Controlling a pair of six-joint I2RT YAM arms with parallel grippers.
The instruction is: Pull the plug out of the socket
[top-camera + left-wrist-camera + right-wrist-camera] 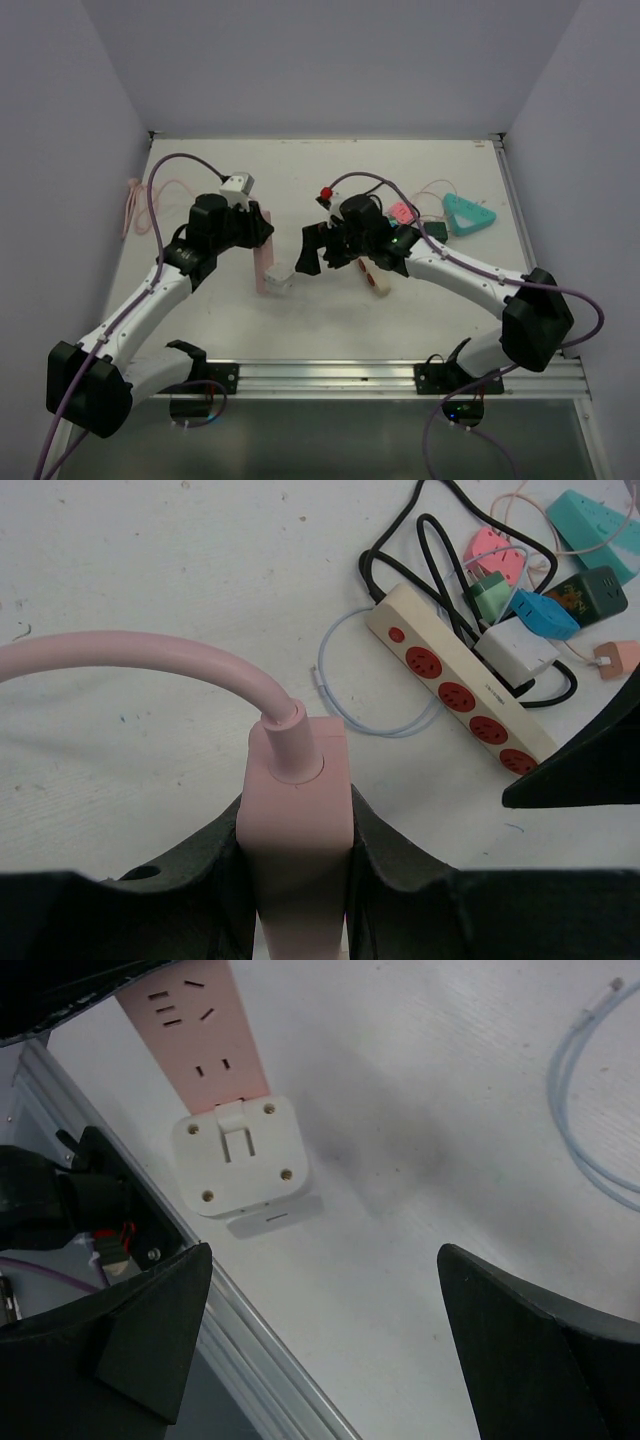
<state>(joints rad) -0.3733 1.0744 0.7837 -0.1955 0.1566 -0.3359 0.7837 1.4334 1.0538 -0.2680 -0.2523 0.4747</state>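
A pink power strip (262, 255) is held up off the white table with a white plug (279, 279) seated at its near end. My left gripper (255, 228) is shut on the strip's cable end; in the left wrist view the strip (297, 820) sits clamped between both fingers (190, 865), its pink cable (130, 658) arcing left. My right gripper (312, 252) is open and empty, just right of the plug. In the right wrist view the plug (240, 1156) sits on the strip (195, 1030), ahead of the spread fingers (150, 1330).
A cream strip with red sockets (460, 695) lies behind my right arm, beside black cables, coloured adapters (545, 615) and a teal triangular strip (469, 214). A pale blue cable (590, 1110) loops on the table. The metal rail (330, 377) edges the table's near side.
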